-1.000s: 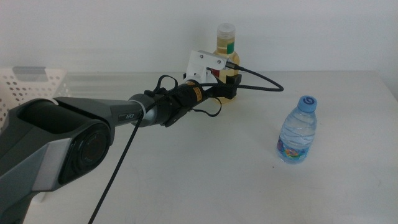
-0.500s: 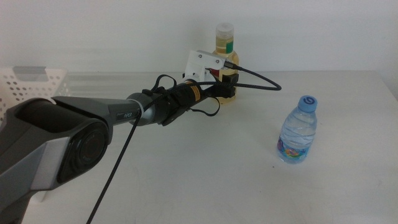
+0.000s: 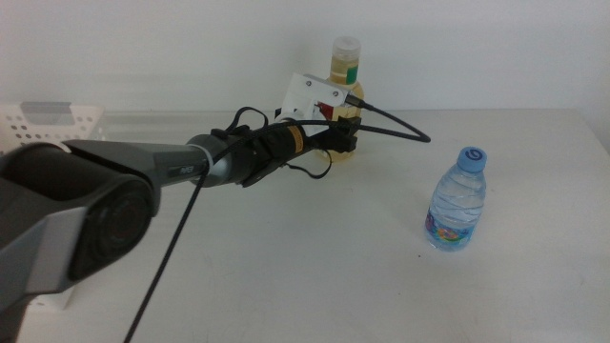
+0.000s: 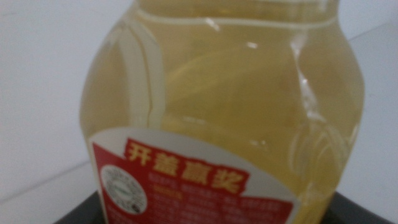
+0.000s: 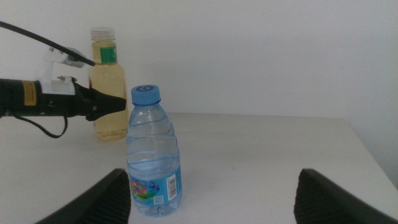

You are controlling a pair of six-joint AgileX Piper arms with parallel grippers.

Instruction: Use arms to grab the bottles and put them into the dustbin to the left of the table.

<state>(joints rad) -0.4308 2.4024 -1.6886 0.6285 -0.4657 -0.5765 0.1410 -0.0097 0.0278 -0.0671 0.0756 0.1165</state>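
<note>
A clear bottle of yellow liquid [image 3: 345,71] with a white cap stands at the back of the table [image 3: 315,257]. My left gripper [image 3: 347,135] reaches it from the left, and its jaws are closed on the lower body. In the left wrist view the yellow bottle [image 4: 224,106] fills the picture, red label low. A small blue-capped water bottle [image 3: 456,200] stands upright at the right. In the right wrist view the water bottle [image 5: 153,158] is just ahead of my right gripper [image 5: 214,208], which is wide open and holds nothing. The white dustbin [image 3: 43,126] is at the far left.
The left arm's black cable [image 3: 396,126] loops out to the right of the yellow bottle. A white wall rises behind the table's back edge. The right wrist view also shows the left gripper [image 5: 109,101] at the yellow bottle [image 5: 109,118].
The left arm has pushed a little further toward the yellow bottle. Both bottles stand where they were.
</note>
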